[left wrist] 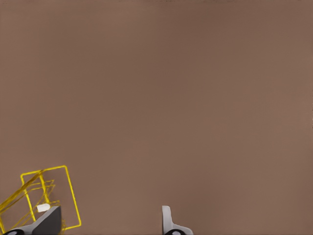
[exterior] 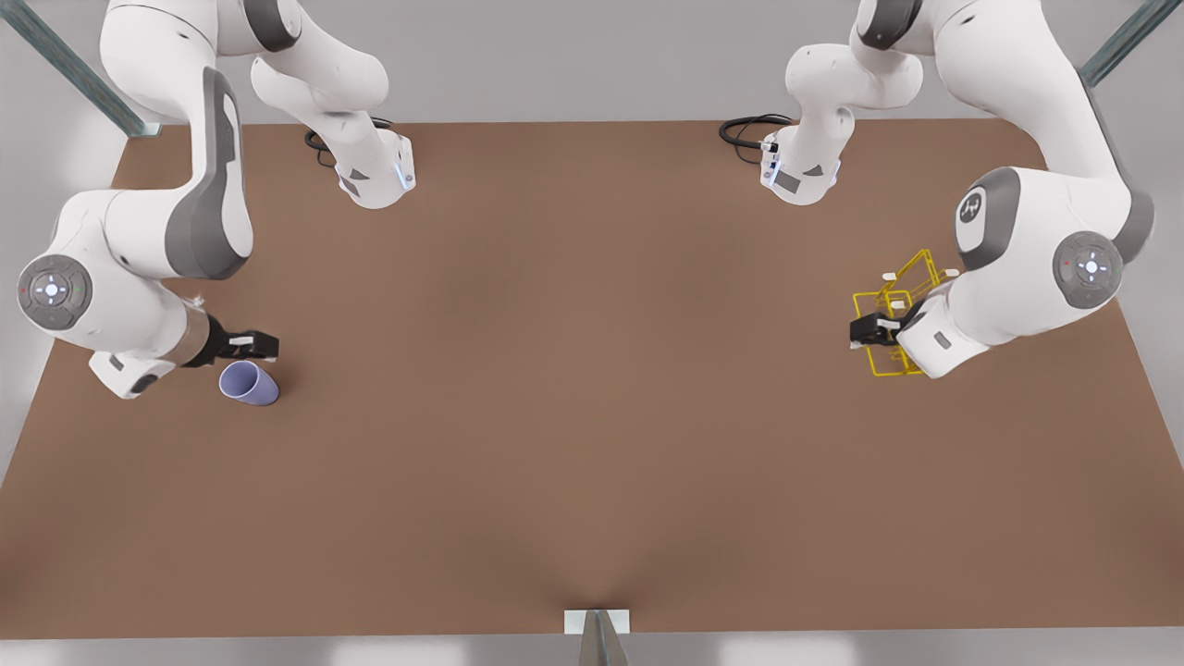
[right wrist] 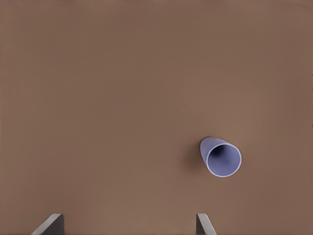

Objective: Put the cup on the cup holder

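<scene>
The pale lavender-blue cup [exterior: 248, 383] [right wrist: 221, 156] sits on the brown table at the front view's left, its open mouth showing. My right gripper [exterior: 254, 345] [right wrist: 128, 220] hovers just beside it, open and holding nothing, with the cup off to one side of its fingers. The yellow wire cup holder [exterior: 886, 298] [left wrist: 72, 196], with white-capped prongs, stands at the front view's right. My left gripper [exterior: 869, 331] [left wrist: 107, 218] is over its edge, open and holding nothing; one finger [left wrist: 49, 220] overlaps the wire frame in the left wrist view.
The brown table [exterior: 592, 370] stretches wide and bare between the two arms. Both arm bases [exterior: 375, 176] [exterior: 800, 171] with black cables stand at the far edge. A small white bracket [exterior: 597, 622] sits at the near edge.
</scene>
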`<state>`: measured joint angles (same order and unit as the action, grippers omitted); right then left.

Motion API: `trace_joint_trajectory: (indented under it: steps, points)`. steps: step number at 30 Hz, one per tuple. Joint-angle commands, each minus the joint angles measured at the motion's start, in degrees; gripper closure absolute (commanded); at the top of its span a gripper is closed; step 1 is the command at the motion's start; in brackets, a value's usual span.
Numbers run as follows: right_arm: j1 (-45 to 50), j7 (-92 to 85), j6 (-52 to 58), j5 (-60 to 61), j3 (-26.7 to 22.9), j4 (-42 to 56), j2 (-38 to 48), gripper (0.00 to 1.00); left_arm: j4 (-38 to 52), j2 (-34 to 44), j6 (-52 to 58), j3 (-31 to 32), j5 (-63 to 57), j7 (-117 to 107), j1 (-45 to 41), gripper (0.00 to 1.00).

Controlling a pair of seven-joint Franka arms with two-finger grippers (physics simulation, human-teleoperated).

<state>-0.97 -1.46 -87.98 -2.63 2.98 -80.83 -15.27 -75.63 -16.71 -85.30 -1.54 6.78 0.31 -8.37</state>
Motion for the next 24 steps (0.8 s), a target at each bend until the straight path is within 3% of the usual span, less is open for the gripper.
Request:
trace_joint_trajectory:
  steps: [1, 14, 17, 24]
  points:
    - [0.0, -2.1, -5.7, -0.2, 0.0, 0.0, 0.0, 0.0, 0.1, -0.3, -5.0, 0.4, 0.0, -2.3, -0.2, 0.0]
    - [-0.4, -2.2, -20.7, 1.9, 0.0, -7.7, -9.0, 0.0, 0.0, 1.8, -0.7, -2.0, -1.9, -3.2, -0.2, 0.0]
    - [-4.9, -2.4, -27.2, 2.8, -0.2, -14.3, -8.9, 0.0, 0.0, 2.0, -0.4, -2.0, -1.9, -3.2, -0.2, 0.0]
    - [-10.9, -4.8, -29.1, 2.5, -0.3, -18.6, -9.3, 0.0, -0.3, 2.3, 0.1, -2.0, -1.9, -3.2, -0.2, 0.0]
